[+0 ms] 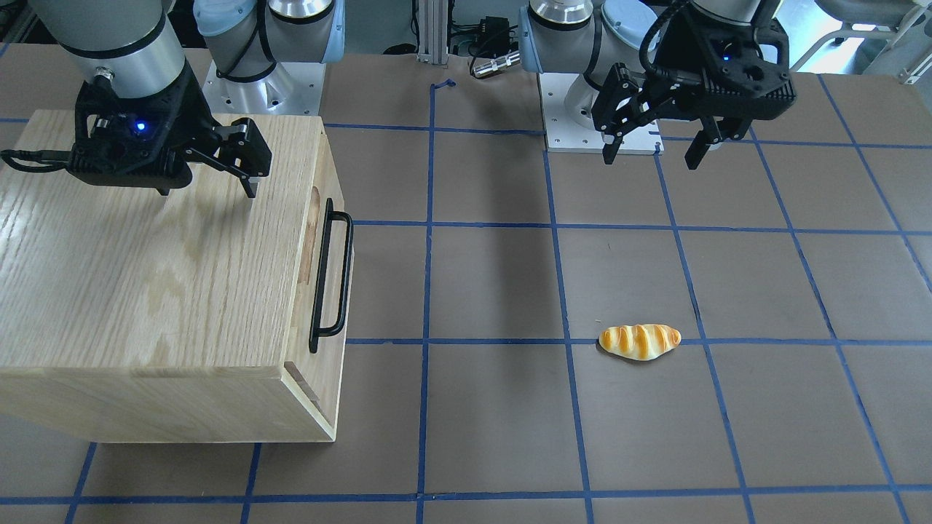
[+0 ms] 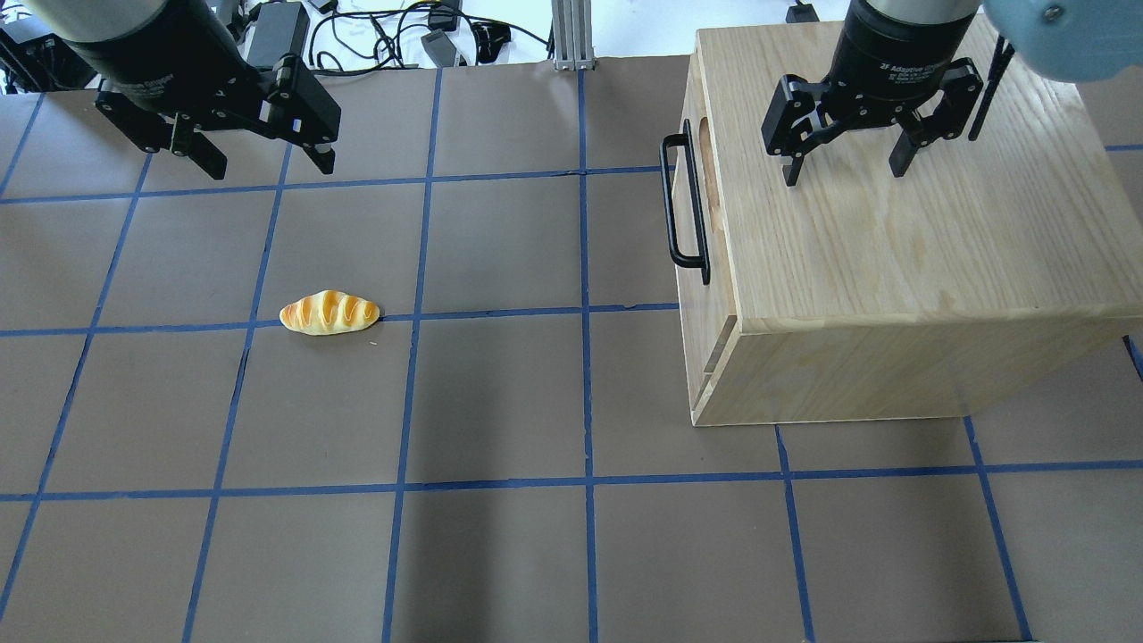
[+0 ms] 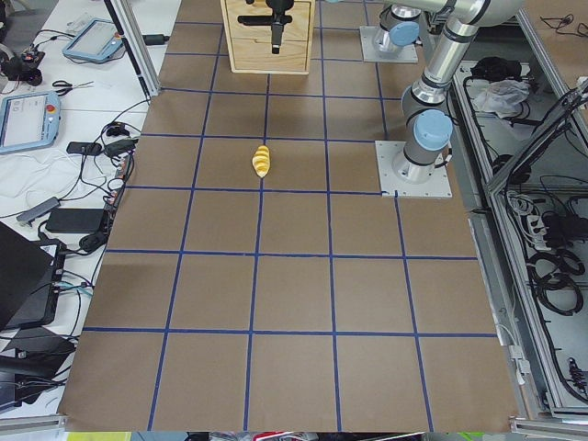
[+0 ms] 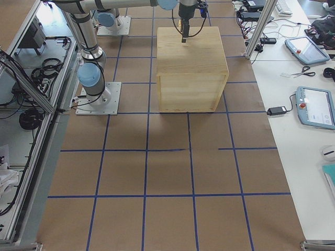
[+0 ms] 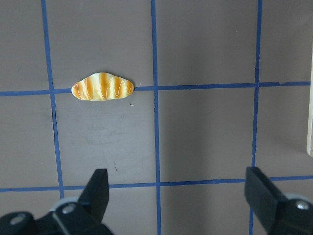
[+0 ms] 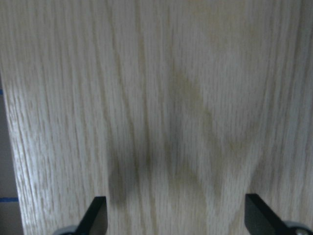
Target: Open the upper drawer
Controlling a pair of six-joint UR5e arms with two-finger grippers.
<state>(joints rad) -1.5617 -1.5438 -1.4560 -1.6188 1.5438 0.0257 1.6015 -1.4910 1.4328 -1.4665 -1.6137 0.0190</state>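
Note:
The upper drawer [image 2: 717,259] sits flush in the oak cabinet [image 2: 893,241], with its black bar handle [image 2: 683,201] and oblong slot [image 2: 705,147] facing the table's middle. In the front-facing view the handle [image 1: 331,276] stands out from the drawer front [image 1: 300,313]. My right gripper [image 2: 844,174] is open and empty, hovering above the cabinet top, behind the handle and apart from it. It also shows in the front-facing view [image 1: 209,191] and the right wrist view [image 6: 176,215]. My left gripper [image 2: 271,168] is open and empty at the far left, high above the table.
A toy bread roll [image 2: 329,313] lies on the brown table between the left arm and the cabinet. It also shows in the left wrist view [image 5: 102,87]. Blue tape lines grid the table. Cables and tablets lie off the table's far edge [image 3: 92,41].

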